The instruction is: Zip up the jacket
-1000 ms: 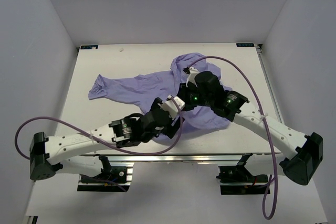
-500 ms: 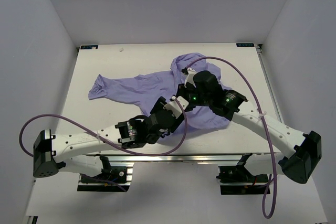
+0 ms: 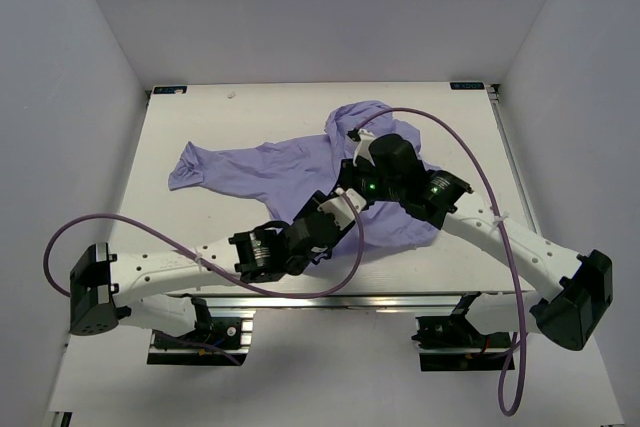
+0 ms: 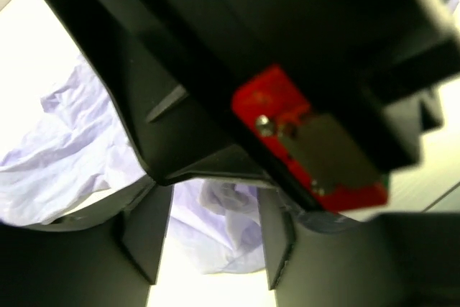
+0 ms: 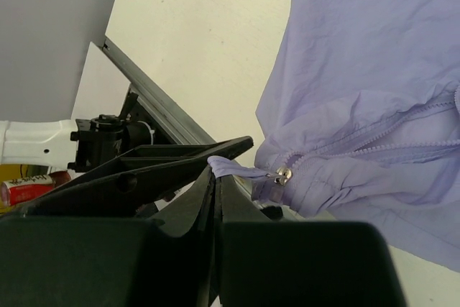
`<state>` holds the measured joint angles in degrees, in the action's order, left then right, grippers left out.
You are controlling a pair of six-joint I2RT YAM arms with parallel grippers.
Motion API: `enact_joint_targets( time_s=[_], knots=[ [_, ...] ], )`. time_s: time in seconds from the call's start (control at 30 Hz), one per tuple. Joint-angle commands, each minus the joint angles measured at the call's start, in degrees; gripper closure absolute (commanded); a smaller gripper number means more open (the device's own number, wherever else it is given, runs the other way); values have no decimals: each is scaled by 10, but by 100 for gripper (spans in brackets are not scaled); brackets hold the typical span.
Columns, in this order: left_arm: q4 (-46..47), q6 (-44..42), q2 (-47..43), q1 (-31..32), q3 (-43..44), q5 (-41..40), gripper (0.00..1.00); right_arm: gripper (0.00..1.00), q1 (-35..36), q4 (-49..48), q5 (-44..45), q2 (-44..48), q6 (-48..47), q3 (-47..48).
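The jacket (image 3: 265,167) lies flat on the white desk (image 3: 200,117). It is thin, soft lavender cloth, creased all over. Its long axis runs roughly left to right: one sleeve (image 3: 185,169) points to the left, the rounded hood (image 3: 362,117) lies at the far side, and the body bunches toward the near right. In the right wrist view, two rows of fine lavender zipper teeth (image 5: 374,129) run side by side across the puckered front and meet at a small metal slider (image 5: 282,175). The slider sits at the jacket's crumpled near edge, and past it a narrow pinch of the jacket's own cloth sticks out at the zipper's bottom end. The right gripper (image 5: 215,170), matte black with long tapered fingers, has its jaws closed on the end of that pinched cloth. The left gripper (image 4: 212,236) is at the jacket's near edge, just beside the right one. Its blunt black jaws stand apart, wrinkled jacket cloth shows through the gap between them, and I cannot tell whether they touch it. A black housing with a red block (image 4: 309,141) fills the view above them. Both arms are white with black joints, and the left arm (image 3: 160,272) and right arm (image 3: 520,247) reach in from the jacket's near side.
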<state>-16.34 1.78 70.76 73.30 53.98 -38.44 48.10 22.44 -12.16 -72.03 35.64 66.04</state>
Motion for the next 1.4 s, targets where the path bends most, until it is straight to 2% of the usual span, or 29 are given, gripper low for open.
enact_joint_targets(
  time_s=[0.0,0.2,0.23,0.33,0.6,0.77,1.03,1.1,1.27,1.37],
  knots=[
    [8,-8,3,2,-1,-2,42,100,-7,-16,-8,20,5,30],
    [42,-17,-8,3,-11,20,54,100,-10,-20,-21,15,4,27],
    [49,-20,-13,3,-17,23,60,100,-10,-20,-25,8,6,26],
    [67,-35,-21,2,-26,12,100,100,-10,-29,-37,3,7,23],
    [84,-45,-53,3,-46,27,100,100,-10,-41,-23,-7,-1,22],
    [87,-51,-92,3,-52,69,100,100,-27,-50,78,-37,-31,15],
    [82,-54,-145,3,-48,98,100,100,-61,-85,98,-101,-48,-25],
    [75,-52,-146,3,-46,103,100,100,-66,-124,136,-114,-53,-32],
    [39,-25,-144,3,-37,121,100,100,-106,-194,183,-191,-83,14],
    [20,27,-141,3,-41,181,100,100,-151,-252,192,-272,-112,93]
  ],
)
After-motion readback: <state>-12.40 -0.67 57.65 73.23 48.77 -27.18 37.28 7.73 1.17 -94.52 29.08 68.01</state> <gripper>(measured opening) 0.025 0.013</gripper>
